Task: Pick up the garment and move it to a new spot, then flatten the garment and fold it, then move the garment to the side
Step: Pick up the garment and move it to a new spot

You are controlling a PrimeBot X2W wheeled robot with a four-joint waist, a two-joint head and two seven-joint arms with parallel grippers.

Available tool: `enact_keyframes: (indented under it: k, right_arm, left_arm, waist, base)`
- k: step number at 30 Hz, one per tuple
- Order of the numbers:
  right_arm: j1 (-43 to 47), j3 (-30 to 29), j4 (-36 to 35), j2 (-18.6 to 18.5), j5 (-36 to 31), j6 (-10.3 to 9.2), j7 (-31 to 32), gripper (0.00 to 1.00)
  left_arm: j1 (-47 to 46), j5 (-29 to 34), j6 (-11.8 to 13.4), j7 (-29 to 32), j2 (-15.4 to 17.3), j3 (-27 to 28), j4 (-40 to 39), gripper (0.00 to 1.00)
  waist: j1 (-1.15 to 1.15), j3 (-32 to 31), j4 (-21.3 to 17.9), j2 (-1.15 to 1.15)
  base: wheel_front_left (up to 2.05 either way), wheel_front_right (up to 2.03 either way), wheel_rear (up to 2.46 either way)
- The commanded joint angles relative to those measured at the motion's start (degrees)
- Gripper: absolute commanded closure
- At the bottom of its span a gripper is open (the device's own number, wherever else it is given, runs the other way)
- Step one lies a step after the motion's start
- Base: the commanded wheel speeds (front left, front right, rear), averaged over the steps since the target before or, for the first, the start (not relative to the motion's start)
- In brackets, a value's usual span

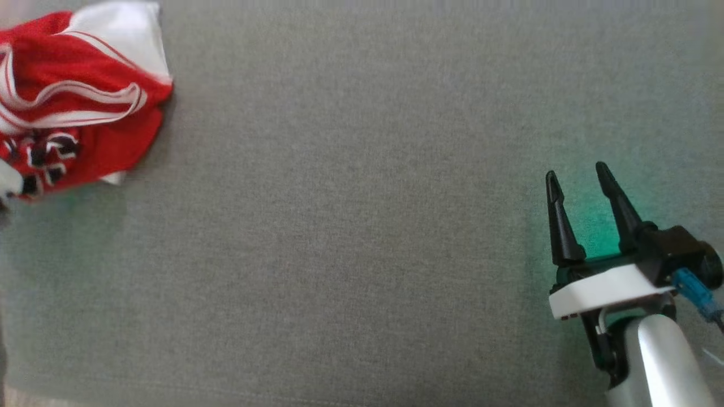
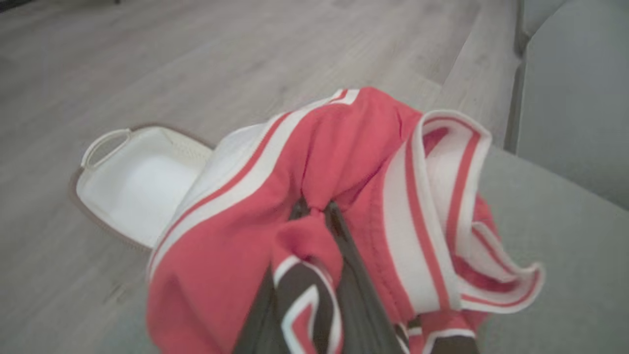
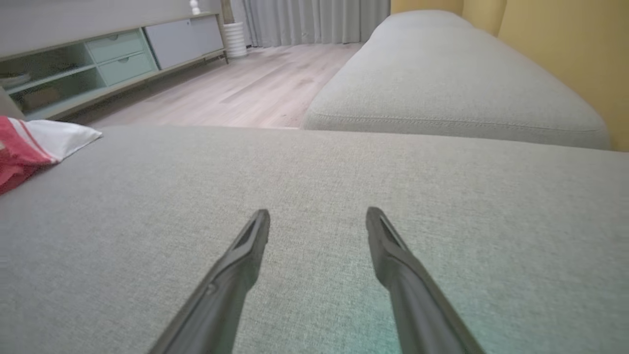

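Head view: a red-and-white garment [image 1: 79, 102] lies bunched at the grey cushion's [image 1: 339, 226] left edge, its dark lettering unreadable; the right gripper [image 1: 577, 171] hovers, fingers spread. Left wrist view: the left gripper [image 2: 317, 214] pinches a red fold, with a white basket [image 2: 137, 187] on the floor beyond. Right wrist view: the garment sits far left.

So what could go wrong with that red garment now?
The left hand pinches just a small fold of the bunched garment, so it might slip free when lifted. It sits at the edge of the cushion, over the floor and white basket, so it could drop off. The right hand stands open, far away.
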Motion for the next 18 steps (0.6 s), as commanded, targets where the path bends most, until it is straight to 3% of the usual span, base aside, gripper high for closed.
enact_keyframes:
  k: [1,6,9,18]
  right_arm:
    - [-0.17,1.75,-1.15,-0.25,0.76,-0.04,-0.88,0.0]
    - [0.55,2.51,2.39,-0.25,4.26,-0.04,-3.29,0.0]
    - [1.09,2.86,4.42,-0.25,6.15,-0.04,-4.8,0.0]
    - [2.07,3.13,8.26,-0.25,9.02,-0.04,-7.24,0.0]
  left_arm:
    - [-4.07,0.68,-0.51,-0.71,4.7,1.71,-3.47,1.0]
    - [-9.84,1.52,-3.01,0.36,6.01,-1.07,-10.27,1.0]
    - [-13.99,1.49,-3.79,2.2,4.9,-3.6,-14.83,1.0]
    - [-21.89,-1.59,-4.92,6.81,-3.38,-11.33,-24.74,1.0]
  waist:
    - [0.01,-3.61,0.27,0.0]
    - [0.01,-9.76,-0.13,0.0]
    - [0.01,-13.07,-0.97,0.0]
    - [0.01,-18.04,-7.32,0.0]
  base:
    - [0.0,0.0,0.0]
    - [0.0,0.0,0.0]
    - [0.0,0.0,0.0]
    - [0.0,0.0,0.0]
